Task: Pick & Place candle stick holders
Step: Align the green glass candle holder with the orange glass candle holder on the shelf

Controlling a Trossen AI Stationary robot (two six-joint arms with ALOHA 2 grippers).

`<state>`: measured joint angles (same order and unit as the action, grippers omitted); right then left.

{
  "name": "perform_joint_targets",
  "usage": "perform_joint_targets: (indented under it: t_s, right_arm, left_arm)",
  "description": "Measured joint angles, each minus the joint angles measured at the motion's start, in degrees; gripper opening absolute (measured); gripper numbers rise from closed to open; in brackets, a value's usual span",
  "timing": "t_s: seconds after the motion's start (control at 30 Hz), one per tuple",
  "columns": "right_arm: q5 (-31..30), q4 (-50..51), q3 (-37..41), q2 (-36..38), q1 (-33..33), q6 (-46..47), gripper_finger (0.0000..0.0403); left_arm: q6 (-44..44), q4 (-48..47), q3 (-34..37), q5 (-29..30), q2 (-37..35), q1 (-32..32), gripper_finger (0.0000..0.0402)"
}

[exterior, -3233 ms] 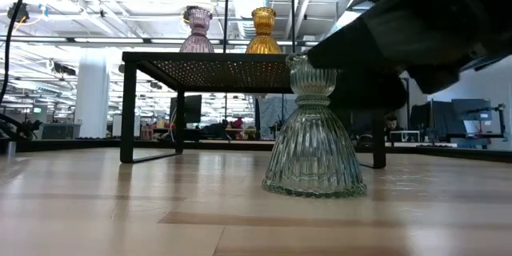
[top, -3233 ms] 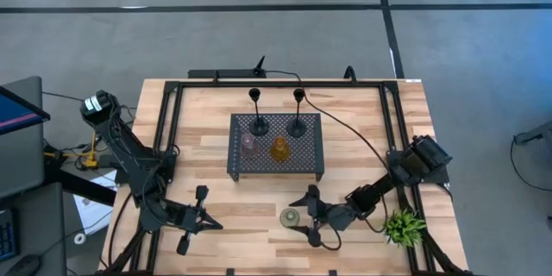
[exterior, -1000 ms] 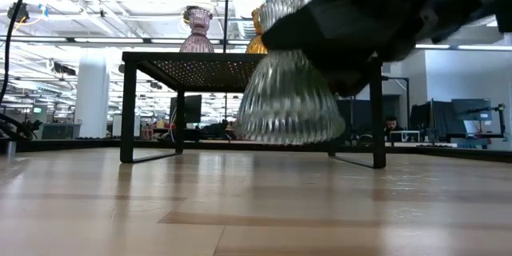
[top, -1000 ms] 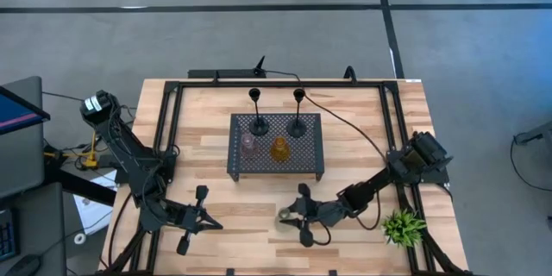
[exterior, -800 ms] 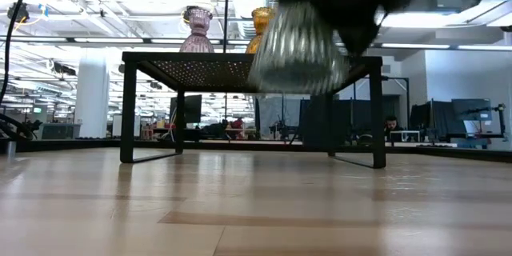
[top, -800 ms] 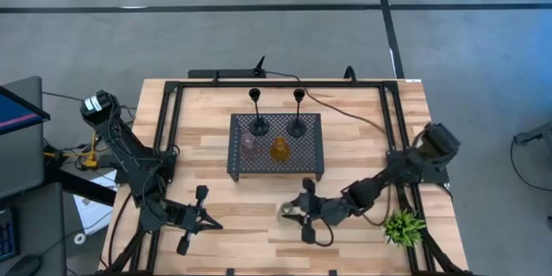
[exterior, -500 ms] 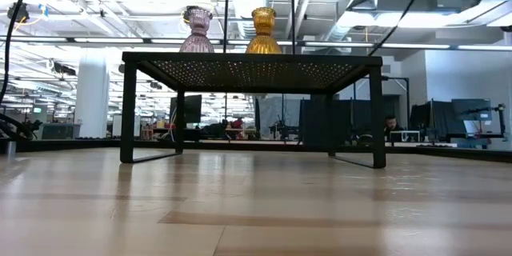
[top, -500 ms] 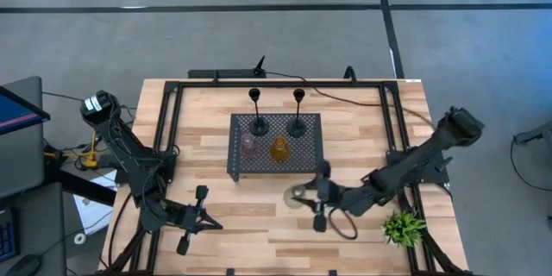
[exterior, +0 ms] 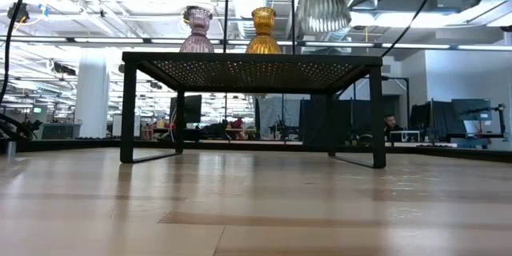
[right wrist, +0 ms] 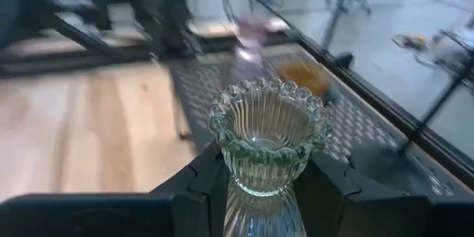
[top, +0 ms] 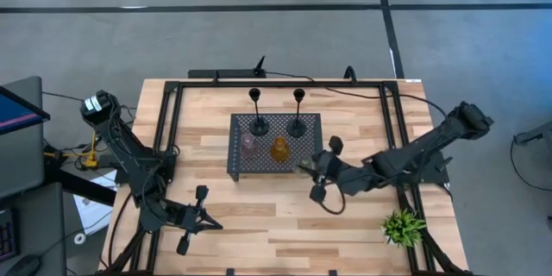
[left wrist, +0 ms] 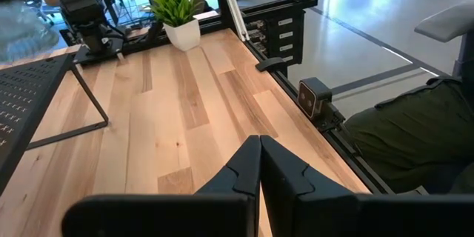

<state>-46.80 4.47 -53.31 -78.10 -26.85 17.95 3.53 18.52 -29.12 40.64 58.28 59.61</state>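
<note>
My right gripper (top: 316, 171) is shut on the ribbed green glass candle stick holder (right wrist: 266, 137) and hangs it over the near right corner of the black perforated tray (top: 263, 166). On the tray stand two slim black stemmed holders (top: 257, 114) (top: 297, 112), a pink glass one (top: 249, 144) and an amber one (top: 279, 148). In the low view the green holder (exterior: 324, 4) hangs just above the tray top (exterior: 248, 62). My left gripper (top: 203, 218) rests shut at the table's near left. My right gripper pinches the green holder's narrow neck (right wrist: 261, 191), just under the beaded cup, between its two fingers (right wrist: 204, 181). The fingers come in about level from the table's right. The holder stays upright, cup up, with its flared foot (exterior: 324, 18) clear of the tray.
A small green plant (top: 403, 225) stands at the near right edge of the table. A black frame and cables (top: 285, 81) run along the far and side edges. Bare wood (top: 259, 216) lies between the tray and the near edge.
My right gripper has risen with the green holder from just above the table near the front edge. It has gone toward the far edge and a little right, to the tray's near right corner. The holder has stayed upright and now hangs above the tray top.
</note>
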Motion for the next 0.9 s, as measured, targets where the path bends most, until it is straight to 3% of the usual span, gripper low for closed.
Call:
perform_joint_targets:
  t_s: [0.37,0.9]
  right_arm:
    - [0.4,6.5,0.0,0.0,5.9,4.7,0.0113]
    - [2.2,12.0,0.1,0.0,9.1,12.1,0.0113]
  left_arm:
    - [0.0,0.0,0.0,0.0,0.0,0.0,0.0008]
    - [0.0,0.0,0.0,0.0,0.0,0.0,0.0008]
